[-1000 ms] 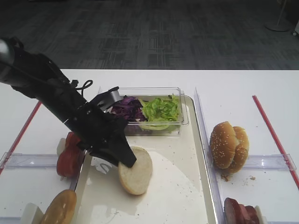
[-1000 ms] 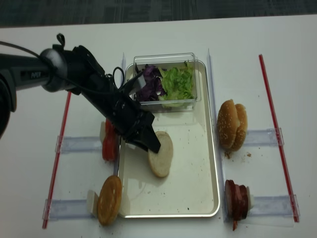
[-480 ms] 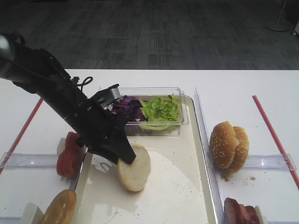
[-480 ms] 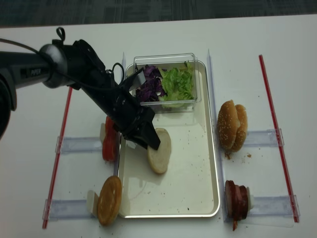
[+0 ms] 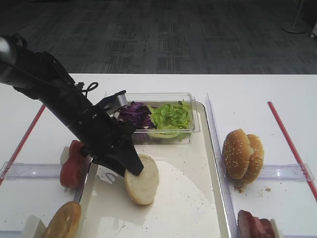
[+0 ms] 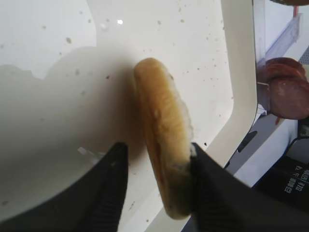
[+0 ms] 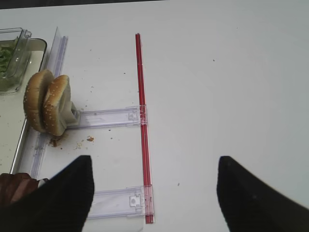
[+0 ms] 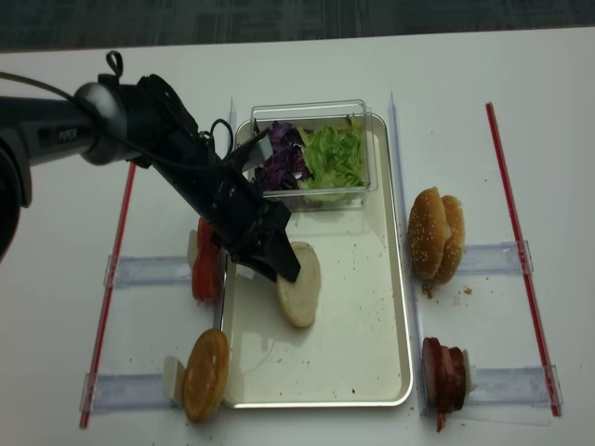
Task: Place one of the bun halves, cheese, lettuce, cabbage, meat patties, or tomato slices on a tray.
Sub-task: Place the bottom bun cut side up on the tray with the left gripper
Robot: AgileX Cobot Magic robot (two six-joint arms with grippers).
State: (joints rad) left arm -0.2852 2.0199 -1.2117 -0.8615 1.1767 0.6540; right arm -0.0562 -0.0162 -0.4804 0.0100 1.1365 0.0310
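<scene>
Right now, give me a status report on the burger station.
Left end effector astride bun half, one finger off it. Bun tilted on tray. Right end effector open, empty. Nothing in the way.

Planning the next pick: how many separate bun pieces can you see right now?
4, possibly more hidden. Pale bun half on the tray at the left gripper; brown-crusted half left of the tray's near corner; two sesame-seeded buns standing together to its right.

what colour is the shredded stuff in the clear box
Dark purple cabbage on the left, bright green lettuce on the right; clearest in the realsense view.

1 tray [image 8: 390,307], 1 clear box [image 8: 311,110], 2 red strips [image 8: 507,186], 1 pale bun half [image 8: 299,283].
</scene>
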